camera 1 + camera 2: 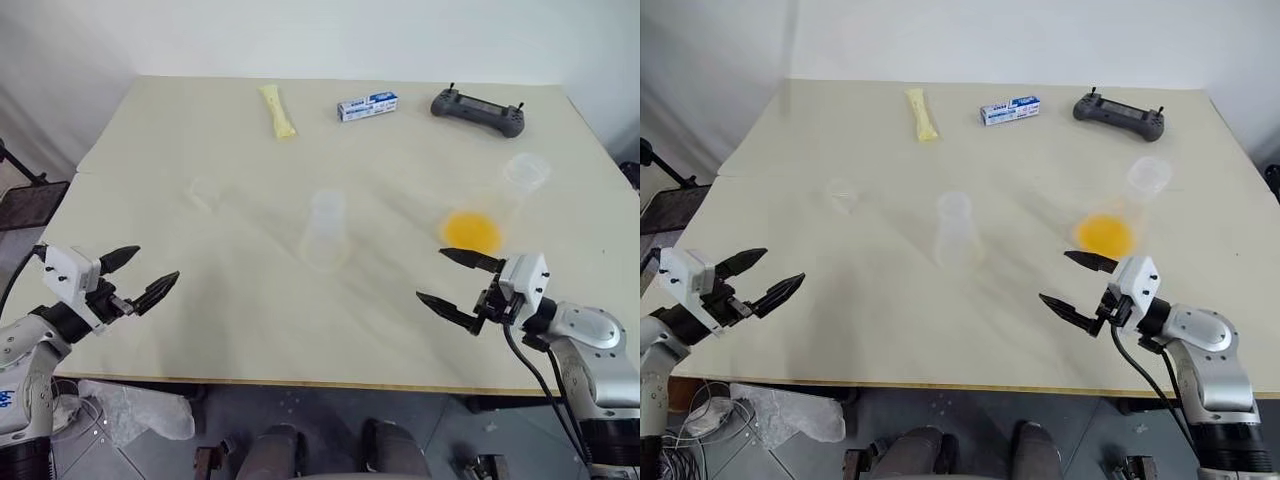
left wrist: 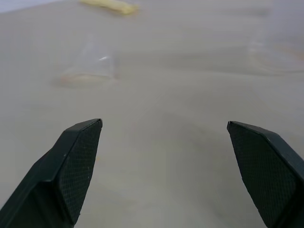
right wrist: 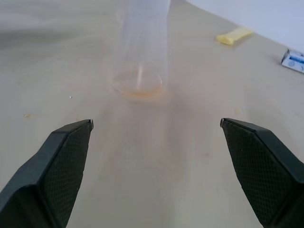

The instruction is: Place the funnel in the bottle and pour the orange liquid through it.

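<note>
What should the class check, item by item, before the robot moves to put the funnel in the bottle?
1. Left gripper open and empty: ok.
2. Right gripper open and empty: ok.
3. Funnel free on the table, nothing against it: ok.
4. Bottle upright with its neck uncovered: ok.
5. Funnel seated in the bottle: not ok; they stand apart.
6. Orange liquid held inside the clear cup, none spilled: ok.
</note>
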Controlling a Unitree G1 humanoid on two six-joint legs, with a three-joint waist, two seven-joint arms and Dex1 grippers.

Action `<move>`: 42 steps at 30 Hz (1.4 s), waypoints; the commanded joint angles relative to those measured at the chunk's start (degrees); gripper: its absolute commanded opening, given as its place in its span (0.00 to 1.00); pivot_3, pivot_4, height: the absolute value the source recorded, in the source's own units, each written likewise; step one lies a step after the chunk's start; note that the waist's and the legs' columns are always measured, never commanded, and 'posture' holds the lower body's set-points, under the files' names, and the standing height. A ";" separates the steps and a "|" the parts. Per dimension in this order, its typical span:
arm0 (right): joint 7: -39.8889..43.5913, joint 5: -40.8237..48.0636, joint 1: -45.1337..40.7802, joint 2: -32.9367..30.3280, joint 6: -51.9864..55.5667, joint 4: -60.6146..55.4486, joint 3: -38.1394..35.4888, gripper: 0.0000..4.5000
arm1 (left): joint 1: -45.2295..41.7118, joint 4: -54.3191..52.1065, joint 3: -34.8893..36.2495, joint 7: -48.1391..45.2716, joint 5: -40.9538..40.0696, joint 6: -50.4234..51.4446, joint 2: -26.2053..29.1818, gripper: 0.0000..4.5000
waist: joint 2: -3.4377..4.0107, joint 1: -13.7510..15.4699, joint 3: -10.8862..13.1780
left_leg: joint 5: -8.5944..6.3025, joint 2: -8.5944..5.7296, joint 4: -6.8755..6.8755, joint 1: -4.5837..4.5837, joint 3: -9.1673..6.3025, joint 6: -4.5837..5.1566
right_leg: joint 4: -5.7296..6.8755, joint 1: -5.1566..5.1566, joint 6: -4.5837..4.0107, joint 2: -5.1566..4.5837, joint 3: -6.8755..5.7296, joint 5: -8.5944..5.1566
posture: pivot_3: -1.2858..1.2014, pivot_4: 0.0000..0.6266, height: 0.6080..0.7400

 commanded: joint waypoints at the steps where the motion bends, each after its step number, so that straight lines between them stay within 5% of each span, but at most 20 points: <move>1: 0.22 0.31 -1.24 0.28 -0.30 0.43 -0.05 1.00 | -5.39 1.21 -2.65 9.00 4.51 -0.53 -1.93 1.00 | 0.00 0.00 0.00 | 0.00 -0.03 0.00 0.00 0.00 0.01 | 0.00 0.00 0.00 -0.01 0.00 0.00 | 0.52 0.24 1.00; 14: -0.27 0.10 0.02 -0.24 0.14 -0.74 -0.36 1.00 | -29.19 22.61 -15.62 32.49 21.17 -2.17 -9.36 1.00 | -0.04 -0.17 0.00 | 0.02 -0.02 -0.05 0.01 0.21 0.03 | 0.10 -0.11 0.04 0.12 -0.38 0.02 | 0.52 0.24 1.00; 30: -1.49 -0.17 2.15 -0.65 0.87 -3.01 -1.53 1.00 | -45.87 50.13 -19.19 38.58 23.98 -12.21 -12.62 1.00 | -0.14 -0.09 0.06 | 0.03 -0.04 0.01 -0.03 0.22 0.04 | 0.08 -0.10 0.09 0.11 -0.45 0.04 | 0.52 0.24 1.00; 42: -2.00 0.19 4.12 -1.16 0.64 -4.16 -2.46 1.00 | -46.20 52.73 -20.09 38.03 23.75 -12.44 -12.27 0.15 | -0.20 -0.11 0.09 | 0.03 -0.04 0.02 -0.03 0.22 0.04 | 0.10 -0.10 0.10 0.10 -0.44 0.05 | 0.52 0.24 1.00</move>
